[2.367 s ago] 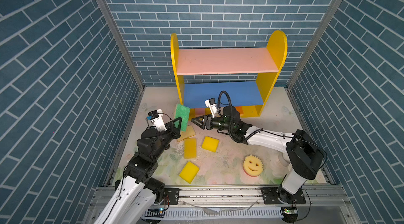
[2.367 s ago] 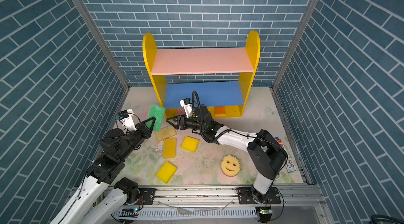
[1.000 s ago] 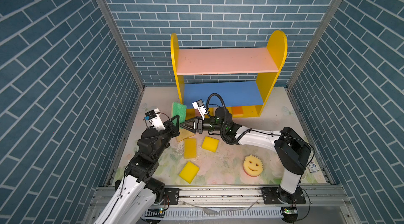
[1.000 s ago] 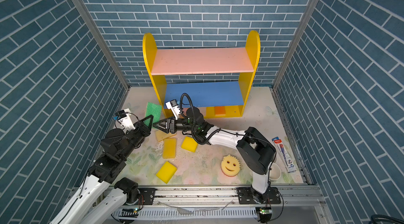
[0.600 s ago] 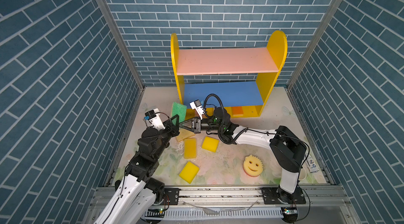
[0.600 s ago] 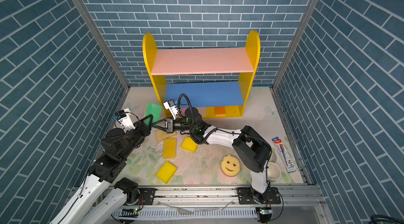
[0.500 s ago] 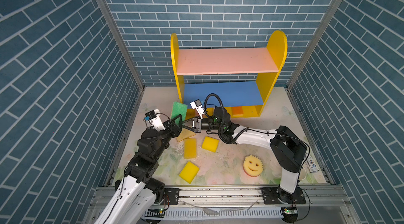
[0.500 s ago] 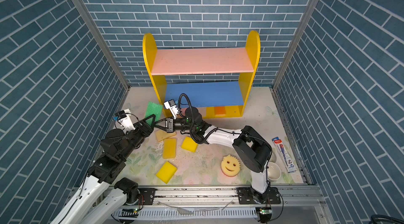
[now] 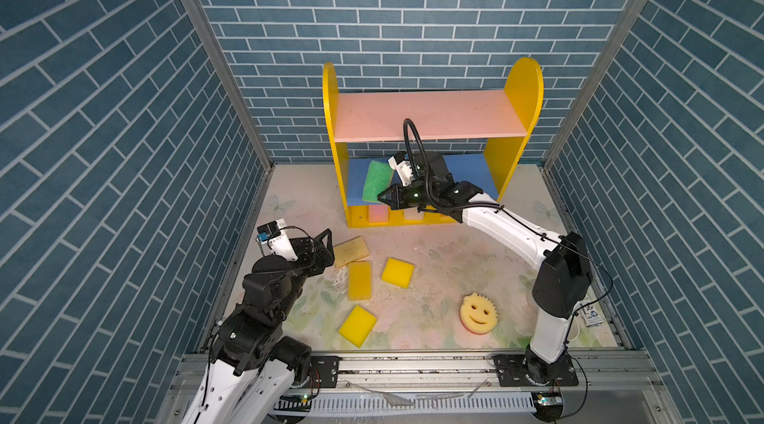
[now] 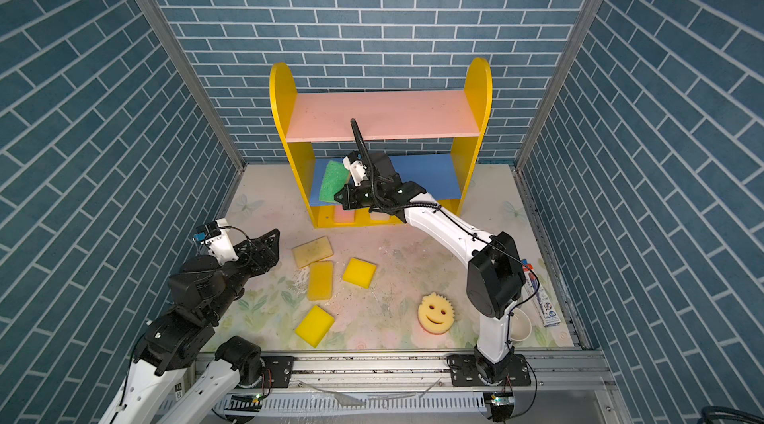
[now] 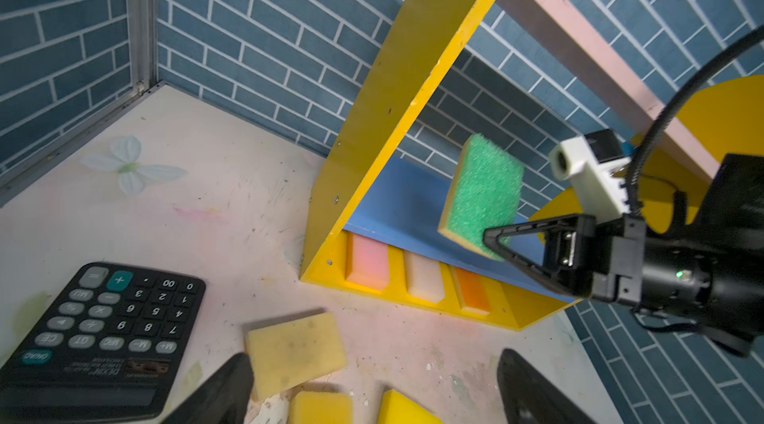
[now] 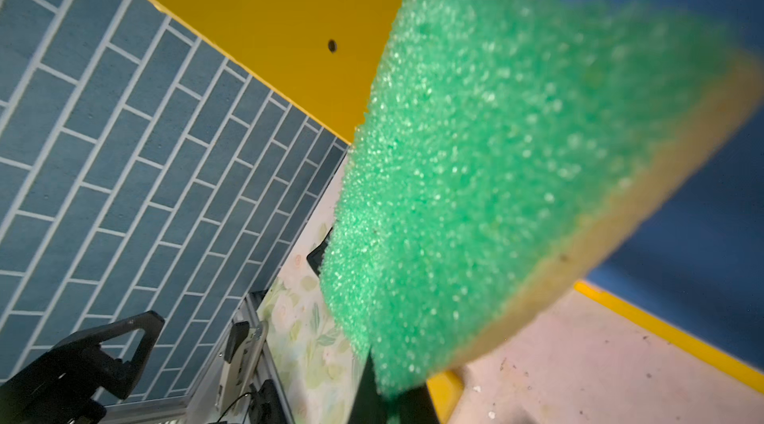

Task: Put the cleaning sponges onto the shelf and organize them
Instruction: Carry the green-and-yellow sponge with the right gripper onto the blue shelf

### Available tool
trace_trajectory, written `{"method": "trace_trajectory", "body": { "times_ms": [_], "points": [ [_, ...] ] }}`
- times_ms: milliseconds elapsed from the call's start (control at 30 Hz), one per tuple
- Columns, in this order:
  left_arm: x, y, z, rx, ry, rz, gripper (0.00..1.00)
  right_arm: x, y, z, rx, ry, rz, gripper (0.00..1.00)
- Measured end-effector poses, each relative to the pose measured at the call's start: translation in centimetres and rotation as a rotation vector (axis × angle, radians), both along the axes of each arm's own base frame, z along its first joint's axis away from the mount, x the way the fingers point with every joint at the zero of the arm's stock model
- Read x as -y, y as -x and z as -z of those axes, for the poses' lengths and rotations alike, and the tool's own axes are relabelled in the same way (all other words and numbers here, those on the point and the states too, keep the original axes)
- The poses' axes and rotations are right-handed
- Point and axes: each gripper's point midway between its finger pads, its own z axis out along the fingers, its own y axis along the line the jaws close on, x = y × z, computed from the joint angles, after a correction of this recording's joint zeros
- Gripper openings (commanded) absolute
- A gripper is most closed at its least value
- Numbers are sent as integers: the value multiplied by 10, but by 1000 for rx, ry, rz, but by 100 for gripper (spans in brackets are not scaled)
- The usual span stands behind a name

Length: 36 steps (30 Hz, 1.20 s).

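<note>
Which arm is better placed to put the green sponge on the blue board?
Right: the right gripper holds the green sponge at the blue board; the left gripper is open, empty, farther away.

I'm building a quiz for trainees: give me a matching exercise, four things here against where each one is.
Things:
1 green sponge
2 smiley sponge
3 pink sponge
4 calculator

Places:
A in the shelf's yellow base
B gripped by the right claw
C on the table beside the tan sponge
D on the table, apart from every other sponge

Pairs: 1-B, 2-D, 3-A, 4-C
</note>
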Motion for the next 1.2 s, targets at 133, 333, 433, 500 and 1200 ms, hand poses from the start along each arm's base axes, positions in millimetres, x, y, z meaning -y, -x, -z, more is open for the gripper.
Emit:
{"method": "trace_trajectory", "body": {
  "times_ms": [133, 333, 433, 500, 1200],
  "points": [
    [-6, 6, 7, -27, -17, -19, 95, -3, -12, 26, 10, 123, -22, 0],
    [-14, 11, 10, -50, -39, -49, 95, 0, -16, 83, -35, 281, -58, 0],
    [-17, 14, 11, -52, -42, -61, 96, 4, -19, 96, -43, 314, -46, 0],
    [-18, 14, 11, -50, -38, -63, 96, 4, -24, 95, -28, 314, -32, 0],
    [-16, 14, 15, -69, -19, -62, 96, -18, -60, 93, 105, 67, 76, 0]
  ]
}}
